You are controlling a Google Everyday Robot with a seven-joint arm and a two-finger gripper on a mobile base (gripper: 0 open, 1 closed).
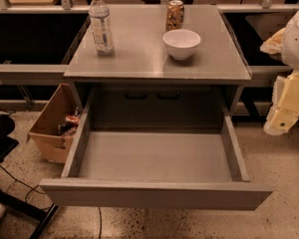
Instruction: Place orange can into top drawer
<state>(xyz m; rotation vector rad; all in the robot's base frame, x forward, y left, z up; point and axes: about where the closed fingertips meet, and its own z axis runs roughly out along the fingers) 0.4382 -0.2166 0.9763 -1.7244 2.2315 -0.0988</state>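
The orange can stands upright at the back of the grey table top, just behind a white bowl. The top drawer is pulled wide open below the table top, toward me, and its grey floor holds nothing. My gripper hangs with the pale arm at the right edge of the view, beside the table's right side and above the floor. It is well apart from the can and holds nothing that I can see.
A clear plastic water bottle stands at the table's left. A brown cardboard box with wrappers sits on the floor left of the drawer. Black chair legs and cables lie at the lower left.
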